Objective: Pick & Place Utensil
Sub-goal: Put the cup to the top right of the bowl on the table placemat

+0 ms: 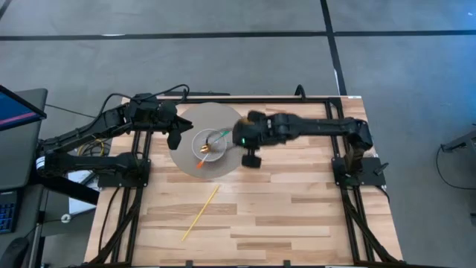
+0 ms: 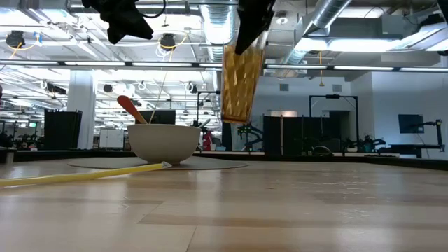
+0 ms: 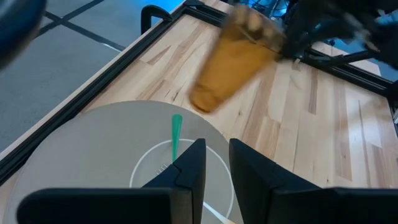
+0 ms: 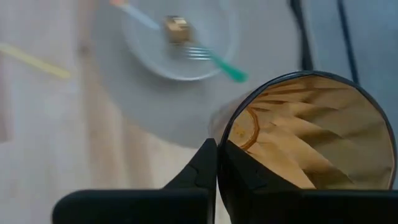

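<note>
A ribbed amber cup [image 2: 241,80] hangs from my right gripper [image 2: 250,35], which is shut on it; the right wrist view looks down into its mouth [image 4: 311,137]. A white bowl [image 2: 164,143] stands on a round grey mat [image 1: 186,119], left of the cup in both the low view and the high view. A green-handled fork [image 3: 176,134] and an orange-handled utensil [image 2: 129,108] lean in the bowl. My left gripper [image 3: 216,149] hovers open above the bowl's left side [image 1: 176,134]. A yellow stick [image 1: 201,214] lies flat on the table. My right gripper holds the amber cup by its rim [image 4: 222,138], one finger inside the cup and one outside. The fingers come from above, pointing down. The cup hangs mouth up below them, slightly tilted and lifted clear of the table, just right of the bowl.
The wooden table [image 1: 297,208] has free room on its near and right parts. A black frame rail [image 1: 327,100] runs along the far edge. A monitor [image 1: 18,119] and cables sit off the table's left side.
</note>
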Controlling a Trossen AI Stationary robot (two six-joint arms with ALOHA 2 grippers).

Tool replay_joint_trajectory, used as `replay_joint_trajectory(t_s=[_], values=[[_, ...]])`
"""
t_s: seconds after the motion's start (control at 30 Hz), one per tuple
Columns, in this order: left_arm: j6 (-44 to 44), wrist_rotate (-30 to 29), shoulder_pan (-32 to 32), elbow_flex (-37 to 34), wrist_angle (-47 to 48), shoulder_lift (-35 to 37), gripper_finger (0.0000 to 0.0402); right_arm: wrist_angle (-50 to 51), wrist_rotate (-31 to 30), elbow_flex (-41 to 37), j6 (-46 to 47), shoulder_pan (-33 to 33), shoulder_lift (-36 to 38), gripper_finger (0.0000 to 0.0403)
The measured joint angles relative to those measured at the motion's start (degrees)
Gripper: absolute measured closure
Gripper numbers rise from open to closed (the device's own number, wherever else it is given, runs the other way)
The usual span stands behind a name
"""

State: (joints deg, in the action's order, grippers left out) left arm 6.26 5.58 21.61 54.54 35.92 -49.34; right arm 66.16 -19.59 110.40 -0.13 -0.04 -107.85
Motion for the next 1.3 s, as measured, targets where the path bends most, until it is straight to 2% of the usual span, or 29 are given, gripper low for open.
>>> replay_joint_trajectory(t_s=[0.2,0.37,0.43,0.7,0.93,1.13,1.3], values=[[0.0,0.0,-0.01,0.0,0.0,0.0,0.033,-3.84,1.14,-0.03,-6.41,-9.25,-0.41,0.0399],[0.0,0.0,0.01,0.0,-0.01,0.0,0.033,-11.74,13.79,0.0,-7.49,-15.83,-1.05,0.04],[-0.47,0.0,0.01,0.0,0.0,0.0,0.033,-14.21,16.71,0.01,-7.79,-17.13,-2.21,0.0401],[-1.86,-0.01,0.01,0.0,-0.03,0.02,0.033,-14.9,14.58,-0.1,-11.19,-18.53,-9.17,0.0401],[-1.95,0.0,0.01,0.0,-0.04,0.02,0.033,-15.68,15.39,-0.06,-13.93,-18.46,-9.71,0.0395],[-1.67,0.0,-0.01,0.0,-0.2,0.02,0.033,-16.0,20.58,-0.01,-13.69,-19.01,-9.79,0.0376],[-1.43,-0.01,0.01,0.0,-0.27,0.02,0.033,-15.49,20.79,-0.01,-13.53,-19.02,-12.19,0.0373]])
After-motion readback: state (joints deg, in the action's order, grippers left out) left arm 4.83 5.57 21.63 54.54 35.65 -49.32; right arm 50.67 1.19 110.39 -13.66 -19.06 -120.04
